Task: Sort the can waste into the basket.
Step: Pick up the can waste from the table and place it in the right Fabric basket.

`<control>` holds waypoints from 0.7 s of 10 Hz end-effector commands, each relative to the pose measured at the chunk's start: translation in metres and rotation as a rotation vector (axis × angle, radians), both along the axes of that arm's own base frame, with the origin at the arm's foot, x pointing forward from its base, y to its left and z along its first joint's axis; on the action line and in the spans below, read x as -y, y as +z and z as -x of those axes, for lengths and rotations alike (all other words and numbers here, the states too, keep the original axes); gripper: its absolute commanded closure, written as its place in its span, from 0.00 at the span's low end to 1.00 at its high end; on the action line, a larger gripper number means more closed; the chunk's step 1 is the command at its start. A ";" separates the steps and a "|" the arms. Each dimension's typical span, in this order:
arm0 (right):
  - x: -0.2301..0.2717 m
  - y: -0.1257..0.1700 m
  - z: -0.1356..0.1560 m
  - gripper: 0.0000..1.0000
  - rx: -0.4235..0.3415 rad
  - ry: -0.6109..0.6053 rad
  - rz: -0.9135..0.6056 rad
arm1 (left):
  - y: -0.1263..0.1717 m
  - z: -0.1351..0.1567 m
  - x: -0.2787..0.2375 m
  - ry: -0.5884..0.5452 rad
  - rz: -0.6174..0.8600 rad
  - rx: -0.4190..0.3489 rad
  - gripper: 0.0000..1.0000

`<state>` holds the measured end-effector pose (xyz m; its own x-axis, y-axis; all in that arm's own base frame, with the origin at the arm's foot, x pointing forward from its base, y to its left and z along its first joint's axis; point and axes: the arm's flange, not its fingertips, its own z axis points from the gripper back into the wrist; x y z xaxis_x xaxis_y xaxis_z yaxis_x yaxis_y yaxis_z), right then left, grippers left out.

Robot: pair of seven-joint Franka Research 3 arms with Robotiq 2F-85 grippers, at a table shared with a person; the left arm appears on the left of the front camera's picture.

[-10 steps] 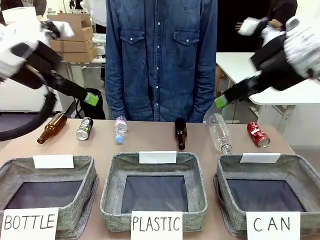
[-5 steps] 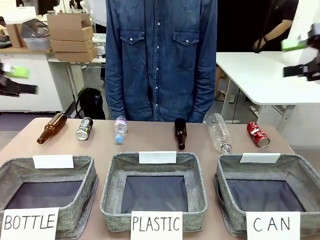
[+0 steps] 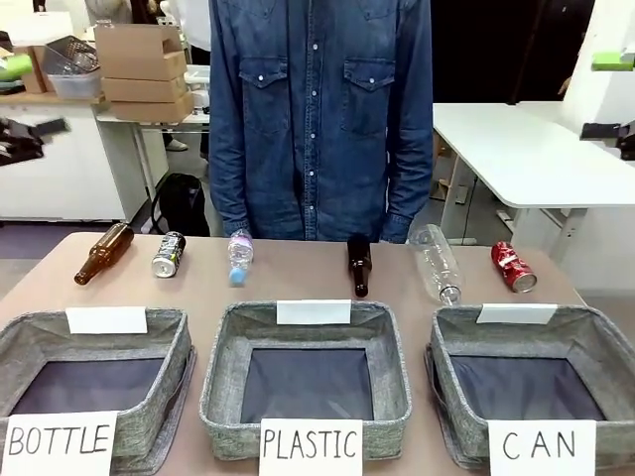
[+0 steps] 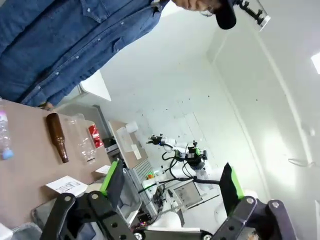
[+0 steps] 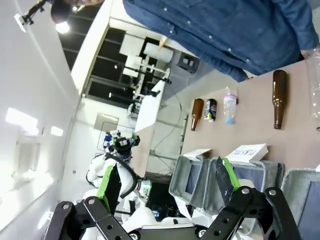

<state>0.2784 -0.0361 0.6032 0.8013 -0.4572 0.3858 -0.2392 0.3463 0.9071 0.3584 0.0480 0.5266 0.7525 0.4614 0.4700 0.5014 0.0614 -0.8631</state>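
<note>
The crushed red can (image 3: 513, 267) lies on the tabletop (image 3: 298, 283) just behind the CAN basket (image 3: 444, 362). The crushed black can (image 3: 168, 254) lies well apart, beside a brown glass bottle (image 3: 102, 253). Both look light, thin-walled, slick and dented, so a grip across the mid-body seems safest. The left hand (image 4: 171, 182) and right hand (image 5: 167, 181) are spread apart, holding nothing.

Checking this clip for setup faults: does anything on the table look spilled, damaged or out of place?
Nothing spilled or misplaced. The shiny red metal drink can and the black metal drink can with silver ends both look dented, which suits waste. The grey fabric rectangular basket carded CAN sits square and holds nothing yet.
</note>
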 end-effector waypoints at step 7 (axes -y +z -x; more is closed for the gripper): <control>0.003 0.007 0.005 0.00 0.035 0.017 0.005 | 0.011 0.014 -0.020 0.006 0.011 0.038 0.00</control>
